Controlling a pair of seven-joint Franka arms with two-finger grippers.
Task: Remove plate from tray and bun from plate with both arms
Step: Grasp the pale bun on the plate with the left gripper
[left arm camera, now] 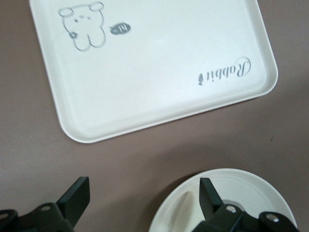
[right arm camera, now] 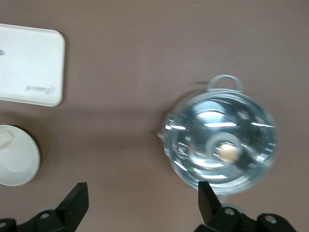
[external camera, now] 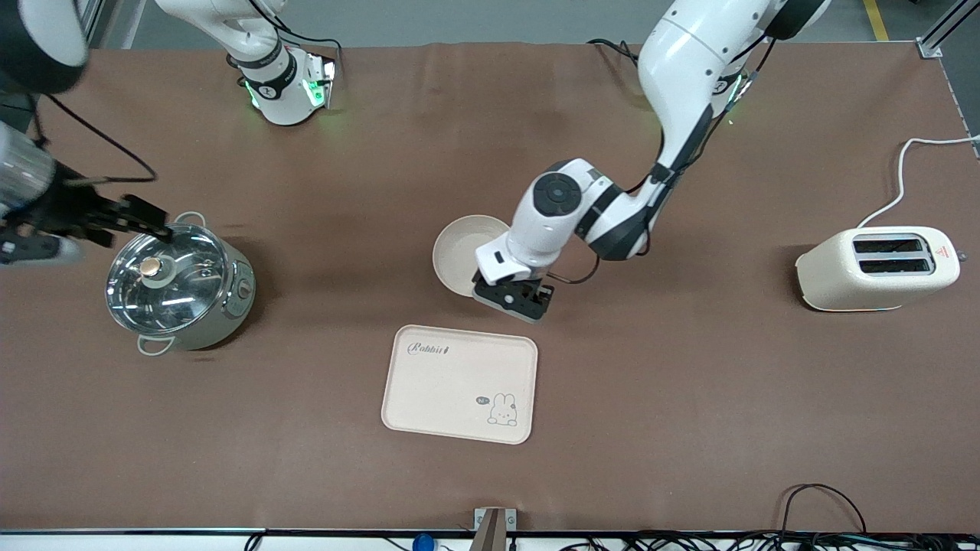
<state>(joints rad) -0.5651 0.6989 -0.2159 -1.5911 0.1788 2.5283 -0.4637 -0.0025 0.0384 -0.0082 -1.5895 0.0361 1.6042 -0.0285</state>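
**Plate off the tray, bun not yet lifted**

You have a brown-covered table [external camera: 689, 398] in front of you, with a toaster [external camera: 877, 268] near the left arm's end and a lidded steel pot [external camera: 180, 287] near the right arm's end.

The tray [external camera: 459, 383] lies bare in the middle, close to the table's camera-side edge. The plate [external camera: 459, 252] sits on the cloth just beside the tray's farther edge, apart from it, so judge that half of the job done.

Your left gripper [external camera: 514, 297] hangs low over the plate's rim, fingers spread wide with nothing between them; it is on its way to take the bun. In the left wrist view a pale lump, probably the bun [left arm camera: 186, 210], shows in the plate beside one finger, mostly hidden.

Your right gripper [external camera: 142, 218] is over the pot lid, jaws apart and empty, well away from the plate. It is drawing away, leaving the bun to your left gripper.
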